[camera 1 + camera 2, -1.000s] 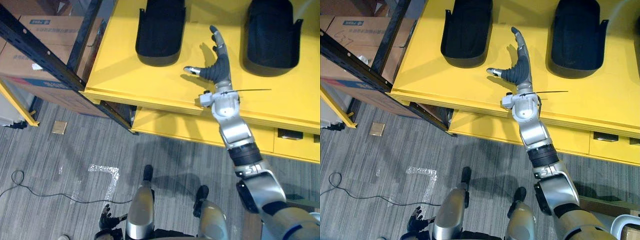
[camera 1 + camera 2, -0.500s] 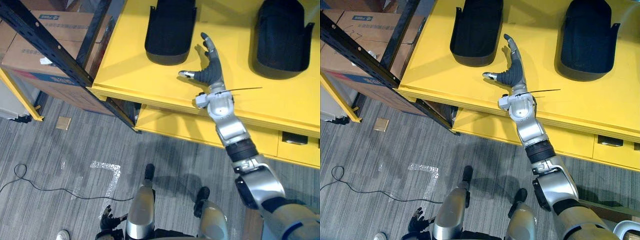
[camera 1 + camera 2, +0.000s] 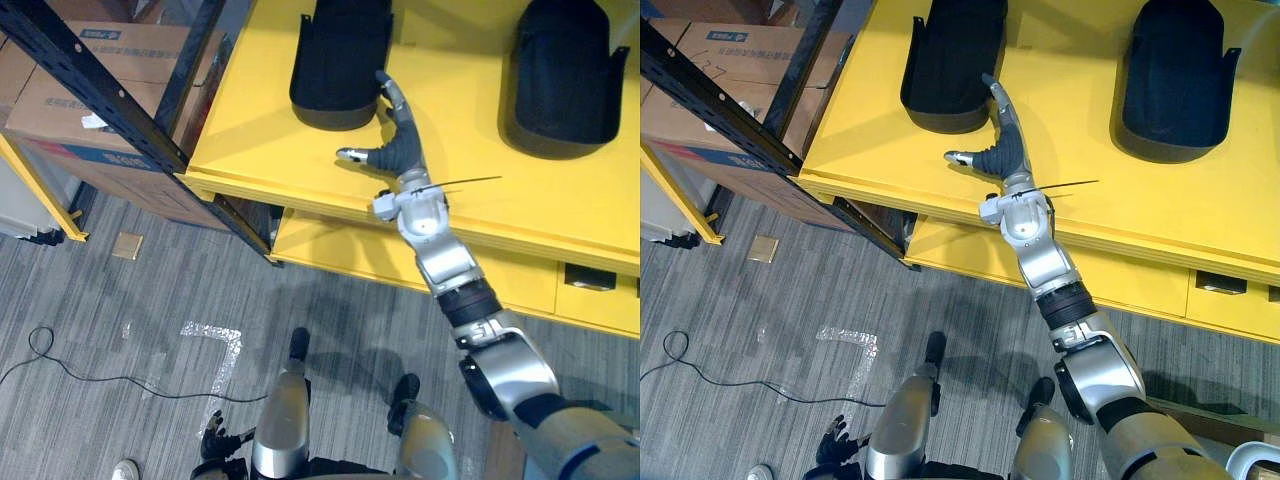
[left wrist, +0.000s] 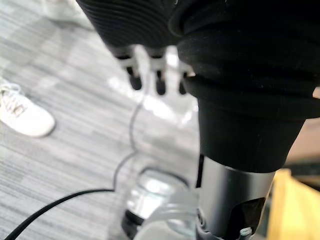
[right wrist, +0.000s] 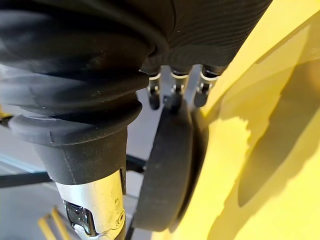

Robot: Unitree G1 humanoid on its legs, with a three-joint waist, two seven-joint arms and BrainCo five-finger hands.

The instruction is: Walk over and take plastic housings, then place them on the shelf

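Two black plastic housings lie on the yellow table (image 3: pixel 470 170): one at the left (image 3: pixel 338 60), one at the right (image 3: pixel 568 75). My right hand (image 3: pixel 397 140) reaches over the table's front edge, open, thumb spread to the side. Its straight fingertips (image 3: pixel 385 82) touch the near right rim of the left housing. In the right wrist view the fingers (image 5: pixel 172 92) rest against that housing's dark edge (image 5: pixel 167 165) above the yellow surface (image 5: pixel 260 125). My left hand (image 3: pixel 213 440) hangs low over the floor, its fingers (image 4: pixel 159 82) relaxed and holding nothing.
A black metal rack post (image 3: pixel 110 95) runs diagonally at the left, with cardboard boxes (image 3: pixel 105 45) behind it. Below the tabletop is a yellow lower tier (image 3: pixel 340 255). A person's white shoe (image 4: pixel 22 115) stands on the grey floor near my left side.
My right hand has slid left across the yellow table, from the gap between the housings to the left housing's rim. The view shifted slightly early on.
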